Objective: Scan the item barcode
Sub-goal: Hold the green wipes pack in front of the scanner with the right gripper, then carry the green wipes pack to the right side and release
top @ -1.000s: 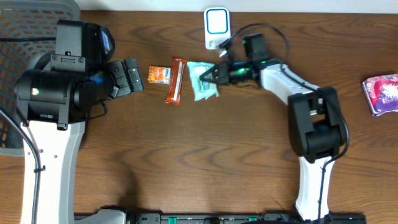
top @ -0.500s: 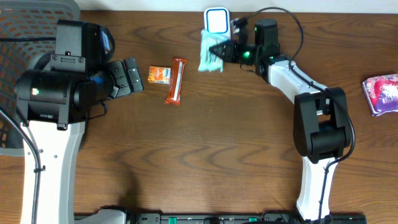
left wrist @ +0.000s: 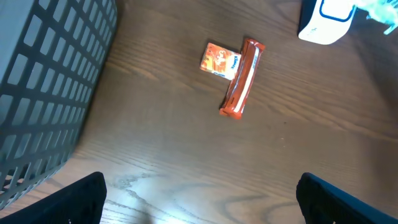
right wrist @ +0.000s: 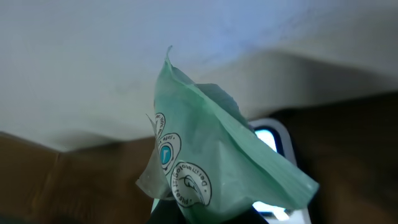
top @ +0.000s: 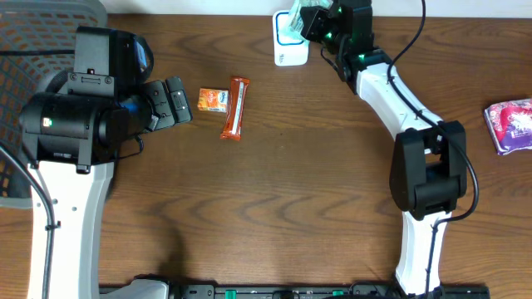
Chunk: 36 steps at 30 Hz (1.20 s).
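The right gripper (top: 311, 20) reaches to the far edge of the table (top: 274, 191), its jaws clamped on the lower end of a pale green packet (right wrist: 211, 149), which hangs in the air directly in front of and over the white scanner (top: 290, 51); in the right wrist view the packet stands up crumpled from the dark fingers, round printed marks on its face, with the scanner's lit blue window showing behind its right edge. Whether the packet touches the scanner cannot be told. The left gripper (top: 184, 101) hovers over the left part of the table with its jaws spread wide and nothing between them. Just beyond its fingertips lie a small orange packet (top: 214, 100) and a red-orange bar (top: 235, 107), touching side by side. A grey mesh basket (top: 33, 33) sits at the left edge, and a pink and purple packet (top: 509, 125) lies alone at the far right, well apart from the rest
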Each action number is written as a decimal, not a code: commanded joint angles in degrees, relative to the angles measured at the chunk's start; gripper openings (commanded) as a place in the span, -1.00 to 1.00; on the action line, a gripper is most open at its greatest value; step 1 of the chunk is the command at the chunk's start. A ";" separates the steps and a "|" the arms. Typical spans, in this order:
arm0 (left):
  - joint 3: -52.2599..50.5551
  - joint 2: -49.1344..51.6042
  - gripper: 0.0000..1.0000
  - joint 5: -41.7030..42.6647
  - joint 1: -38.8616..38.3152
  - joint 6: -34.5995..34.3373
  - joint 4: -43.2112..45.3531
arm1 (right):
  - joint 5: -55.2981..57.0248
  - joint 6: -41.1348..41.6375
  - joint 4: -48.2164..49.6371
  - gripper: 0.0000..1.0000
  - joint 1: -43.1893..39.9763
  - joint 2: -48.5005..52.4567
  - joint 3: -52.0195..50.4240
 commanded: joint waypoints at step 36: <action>0.31 0.07 0.95 -0.72 0.24 -0.07 -0.17 | 10.40 -18.51 -57.79 0.23 -44.35 -7.43 7.85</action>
